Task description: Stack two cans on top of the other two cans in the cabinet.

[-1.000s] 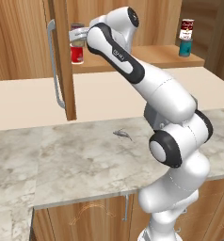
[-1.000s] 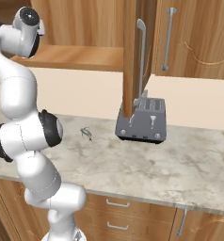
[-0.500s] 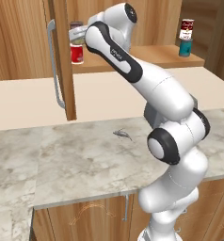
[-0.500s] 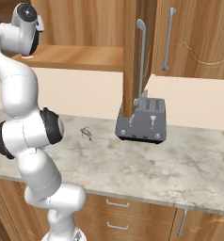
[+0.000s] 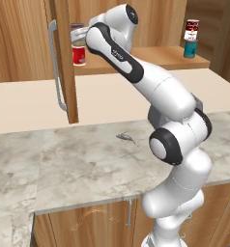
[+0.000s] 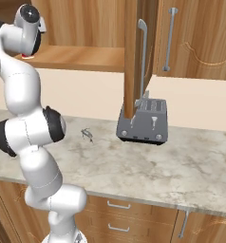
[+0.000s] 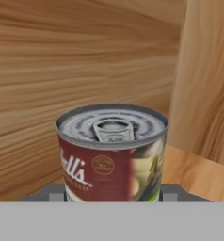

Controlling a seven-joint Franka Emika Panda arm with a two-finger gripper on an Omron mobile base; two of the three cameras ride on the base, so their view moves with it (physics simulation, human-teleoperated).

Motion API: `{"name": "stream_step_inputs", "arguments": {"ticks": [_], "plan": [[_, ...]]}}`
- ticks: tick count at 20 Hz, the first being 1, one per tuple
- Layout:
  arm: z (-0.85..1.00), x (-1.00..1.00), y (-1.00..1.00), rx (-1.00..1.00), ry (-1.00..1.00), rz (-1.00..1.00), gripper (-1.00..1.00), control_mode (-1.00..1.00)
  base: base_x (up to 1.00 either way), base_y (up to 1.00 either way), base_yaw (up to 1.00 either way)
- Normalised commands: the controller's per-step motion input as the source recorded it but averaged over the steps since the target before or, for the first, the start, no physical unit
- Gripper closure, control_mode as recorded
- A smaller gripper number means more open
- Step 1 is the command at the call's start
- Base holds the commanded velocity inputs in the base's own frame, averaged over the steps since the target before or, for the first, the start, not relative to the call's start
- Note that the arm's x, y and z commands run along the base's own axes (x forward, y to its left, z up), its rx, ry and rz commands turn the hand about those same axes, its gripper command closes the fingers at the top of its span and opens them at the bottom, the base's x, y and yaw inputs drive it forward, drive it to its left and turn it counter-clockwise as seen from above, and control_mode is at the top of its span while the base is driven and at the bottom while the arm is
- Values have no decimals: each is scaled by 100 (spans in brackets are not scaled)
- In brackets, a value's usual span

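A grey metal can with a greenish-yellow and red label is seen upright directly above an all-red can on the cabinet shelf, at about 11 o'clock in the left base view, just beside the open cabinet door. Whether the two cans touch cannot be told. In the hand view the grey can stands close up at 6 o'clock, its pull-tab lid facing up. The gripper is placed against the grey can; the fingers are hidden, so it cannot be told whether they are clamped on it or apart.

Compared with half a second earlier, the can pair is found at the same spot, and the upper arm link has been raised slightly.

At 1 o'clock a red-over-white can is already stacked on a teal-blue can. A toaster and a small dark object are set on the marble counter.
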Motion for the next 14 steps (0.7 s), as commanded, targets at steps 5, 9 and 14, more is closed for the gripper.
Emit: {"name": "stream_step_inputs", "arguments": {"ticks": [5,9,14], "plan": [[-3,15,16,1,0,1,100,-100,0,0,0],[-7,8,2,0,0,0,100,-100,0,0,0],[-20,0,0,0,2,0,100,-100,0,0,0]]}}
